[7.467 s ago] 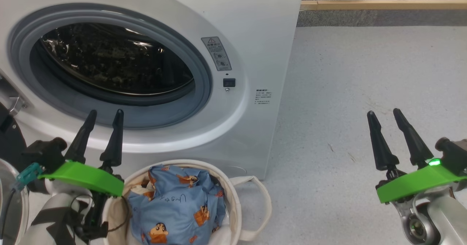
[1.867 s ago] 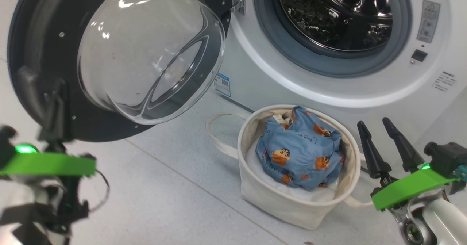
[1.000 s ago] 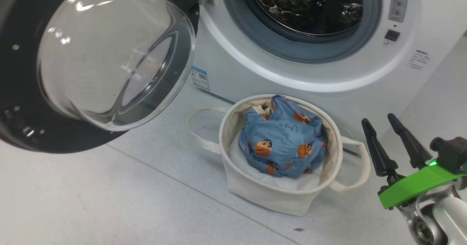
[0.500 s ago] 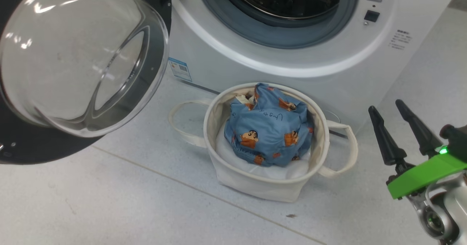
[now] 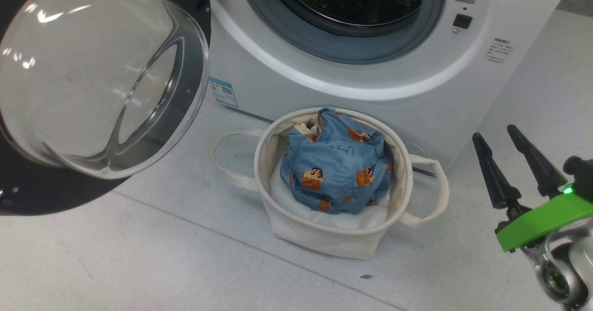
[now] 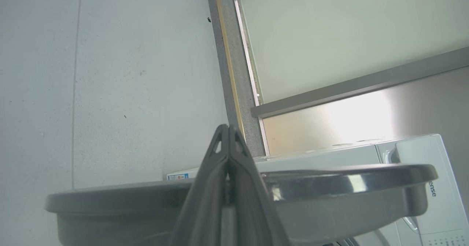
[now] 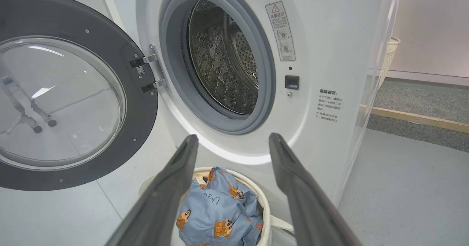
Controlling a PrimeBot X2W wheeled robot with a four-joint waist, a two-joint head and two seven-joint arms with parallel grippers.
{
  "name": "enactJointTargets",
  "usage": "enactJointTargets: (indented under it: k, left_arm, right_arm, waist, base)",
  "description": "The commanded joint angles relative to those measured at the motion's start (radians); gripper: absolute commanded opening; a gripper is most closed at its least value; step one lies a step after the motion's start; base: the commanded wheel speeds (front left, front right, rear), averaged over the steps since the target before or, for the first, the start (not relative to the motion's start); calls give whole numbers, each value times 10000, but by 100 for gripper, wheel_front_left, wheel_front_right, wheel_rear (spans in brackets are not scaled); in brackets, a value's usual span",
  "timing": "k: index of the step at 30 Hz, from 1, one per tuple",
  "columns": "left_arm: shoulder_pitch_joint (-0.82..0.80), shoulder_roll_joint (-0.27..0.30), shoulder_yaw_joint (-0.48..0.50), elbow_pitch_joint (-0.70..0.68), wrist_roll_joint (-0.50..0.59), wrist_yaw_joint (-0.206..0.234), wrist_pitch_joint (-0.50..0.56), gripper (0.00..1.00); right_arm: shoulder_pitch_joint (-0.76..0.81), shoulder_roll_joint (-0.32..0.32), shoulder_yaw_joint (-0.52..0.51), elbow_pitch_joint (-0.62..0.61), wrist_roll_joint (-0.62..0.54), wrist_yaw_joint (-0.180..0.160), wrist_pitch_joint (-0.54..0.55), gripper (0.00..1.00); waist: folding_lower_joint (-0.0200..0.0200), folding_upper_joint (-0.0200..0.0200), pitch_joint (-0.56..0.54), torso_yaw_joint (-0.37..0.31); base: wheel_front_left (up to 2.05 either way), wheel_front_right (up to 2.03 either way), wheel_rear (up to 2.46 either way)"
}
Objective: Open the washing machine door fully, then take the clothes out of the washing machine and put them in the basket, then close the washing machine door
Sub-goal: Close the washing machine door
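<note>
The washing machine (image 5: 324,81) stands white, its steel drum (image 7: 227,66) showing no clothes. Its door (image 5: 97,79) hangs wide open at the left, glass bowl bulging toward me. The light blue clothes (image 5: 336,167) lie bunched in the cream basket (image 5: 324,241) on the floor before the machine. My right gripper (image 5: 494,132) is open and holds nothing, hovering right of the basket; in its wrist view the right gripper (image 7: 233,138) points at the drum mouth above the clothes (image 7: 216,216). My left gripper (image 6: 227,127) is shut, its fingers lying across the door's dark rim (image 6: 348,183).
Pale floor tiles (image 5: 139,264) spread left of and before the basket. A wooden strip (image 7: 414,117) and grey carpet run right of the machine, with a wicker bin (image 7: 390,55) behind its corner. The basket's loop handles (image 5: 431,195) stick out sideways.
The head camera has swung left and down, so the whole picture shifted. My left gripper has left the head view, where it stood by the basket. Door, basket and clothes stay put.
</note>
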Motion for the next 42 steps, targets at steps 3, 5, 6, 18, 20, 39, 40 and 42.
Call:
enactJointTargets:
  k: [3,5,6,18,20,39,40,42]
  left_arm:
    - [-50,554,-151,-320,-280,-184,929,0]
    - [-26,411,-372,-372,-359,-202,1493,0]
    - [4,339,-472,-420,-409,-204,1782,0]
    - [733,-451,-1037,-1949,-1032,-88,3902,0]
    - [911,-597,-1119,-2421,-1212,69,4354,0]
    - [2506,-1888,-2640,-6984,-1464,1635,6326,0]
    - [2556,-1925,-2732,-7105,-1457,1663,6397,0]
    - [2640,-1968,-2894,-7317,-1412,1718,6500,0]
  right_arm:
    - [59,-219,1,-226,-30,75,24,100]
    - [75,-155,74,-195,-19,75,3,100]
    - [72,-111,127,-185,-14,75,-16,100]
    - [297,189,252,268,67,75,-253,100]
    - [331,255,276,330,83,75,-310,100]
    - [324,672,456,779,245,75,-706,100]
    - [312,690,467,800,252,75,-726,100]
    - [287,713,480,838,264,75,-765,100]
  waist:
    - [0,0,-107,172]
    - [0,0,-197,260]
    - [0,0,-248,294]
    - [0,0,-719,689]
    - [0,0,-809,732]
    - [0,0,-985,545]
    - [0,0,-993,481]
    - [0,0,-996,341]
  base:
    - [0,0,0]
    - [0,0,0]
    - [0,0,0]
    - [0,0,0]
    - [0,0,0]
    - [0,0,0]
    - [0,0,0]
    - [0,0,0]
